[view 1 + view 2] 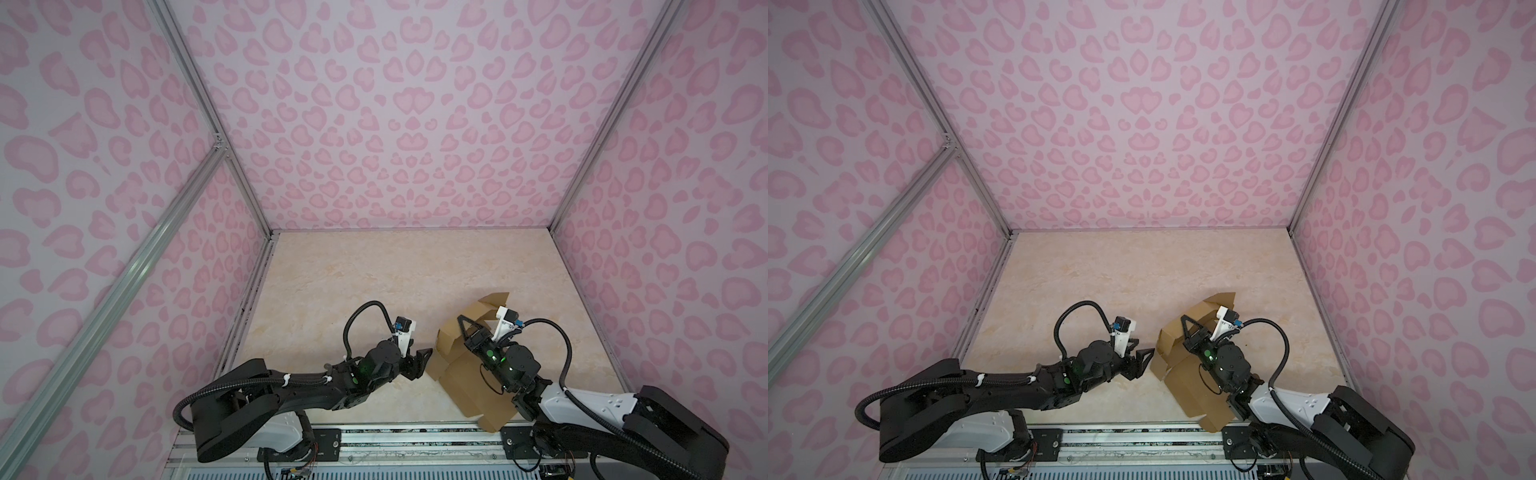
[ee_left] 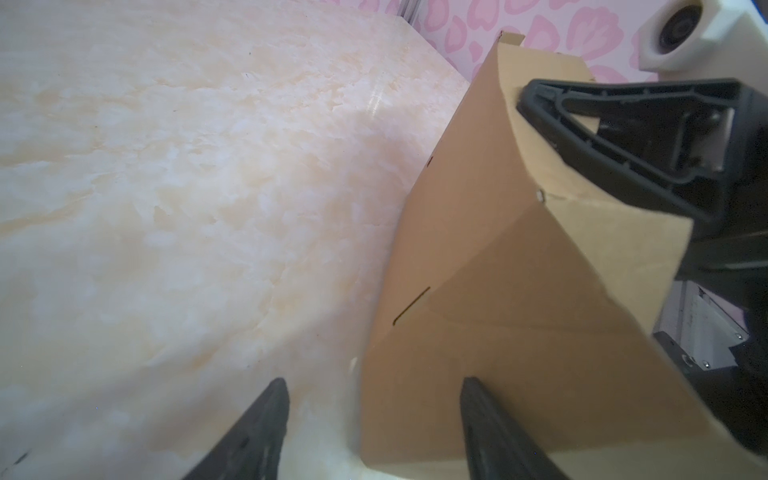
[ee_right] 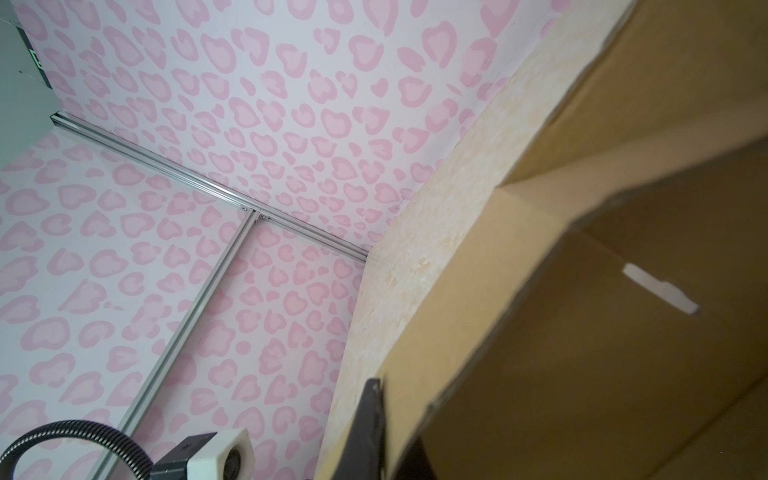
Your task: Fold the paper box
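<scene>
The paper box (image 1: 465, 390) (image 1: 1187, 388) is a partly folded brown cardboard piece at the front right of the table, with several flaps standing up. My right gripper (image 1: 460, 320) (image 1: 1183, 319) is shut on one raised panel's upper edge; in the right wrist view the panel (image 3: 602, 332) sits between the jaws of that gripper (image 3: 399, 399). My left gripper (image 1: 422, 363) (image 1: 1144, 363) stands open at the box's left side. In the left wrist view the box's (image 2: 498, 291) side edge lies between the spread fingers of the left gripper (image 2: 374, 380), ungripped.
The marbled table (image 1: 353, 291) is walled by pink-patterned panels on three sides. An aluminium rail (image 1: 415, 436) runs along the front edge, and the box's near corner (image 1: 494, 424) overhangs it. Both arm bases sit at that rail.
</scene>
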Controlling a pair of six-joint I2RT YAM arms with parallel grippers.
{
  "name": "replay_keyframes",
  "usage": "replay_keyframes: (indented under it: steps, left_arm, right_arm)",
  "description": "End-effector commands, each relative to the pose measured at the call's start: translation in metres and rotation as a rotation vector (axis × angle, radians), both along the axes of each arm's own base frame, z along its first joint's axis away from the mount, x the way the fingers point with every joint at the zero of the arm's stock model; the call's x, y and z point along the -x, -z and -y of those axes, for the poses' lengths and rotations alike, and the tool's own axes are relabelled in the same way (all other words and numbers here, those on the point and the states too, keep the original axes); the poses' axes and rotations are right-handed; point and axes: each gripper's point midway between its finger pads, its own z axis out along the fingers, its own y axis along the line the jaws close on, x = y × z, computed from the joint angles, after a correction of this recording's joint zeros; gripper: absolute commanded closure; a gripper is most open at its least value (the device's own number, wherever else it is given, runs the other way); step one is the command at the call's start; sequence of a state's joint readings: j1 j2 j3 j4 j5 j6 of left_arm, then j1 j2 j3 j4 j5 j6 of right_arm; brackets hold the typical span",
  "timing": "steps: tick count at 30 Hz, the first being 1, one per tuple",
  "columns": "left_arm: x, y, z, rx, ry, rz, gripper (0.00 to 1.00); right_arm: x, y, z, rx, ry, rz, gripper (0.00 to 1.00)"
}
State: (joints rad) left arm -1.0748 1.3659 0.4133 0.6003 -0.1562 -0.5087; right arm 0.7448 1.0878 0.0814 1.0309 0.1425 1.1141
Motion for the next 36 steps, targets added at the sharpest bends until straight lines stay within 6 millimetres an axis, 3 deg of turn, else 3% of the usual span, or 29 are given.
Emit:
replay_keyframes:
  steps: [1,11,20,25,30,32,36]
  left_arm:
    - [0.016,-0.008,0.018,0.072,0.084,-0.030,0.32]
    - [0.026,0.002,0.022,0.055,0.062,-0.052,0.31]
    - [0.020,0.000,0.003,0.041,-0.012,-0.035,0.30]
    - [0.024,0.008,0.002,0.024,0.004,-0.054,0.30]
    - [0.022,0.002,-0.018,0.004,-0.030,0.000,0.28]
    - [0.027,-0.001,-0.017,0.005,0.010,0.003,0.28]
    - [0.032,0.011,-0.015,-0.014,0.034,-0.031,0.28]
  right_arm:
    - [-0.002,0.018,0.009,0.081,0.039,-0.045,0.93]
    - [-0.001,0.021,0.015,0.119,0.049,-0.066,0.93]
    - [-0.001,0.022,0.019,0.125,0.053,-0.070,0.93]
    - [-0.002,0.023,0.018,0.124,0.050,-0.069,0.93]
    - [-0.003,0.023,0.018,0.123,0.048,-0.072,0.93]
    - [-0.003,0.025,0.019,0.125,0.052,-0.076,0.93]
    - [-0.003,0.022,0.019,0.119,0.053,-0.070,0.93]
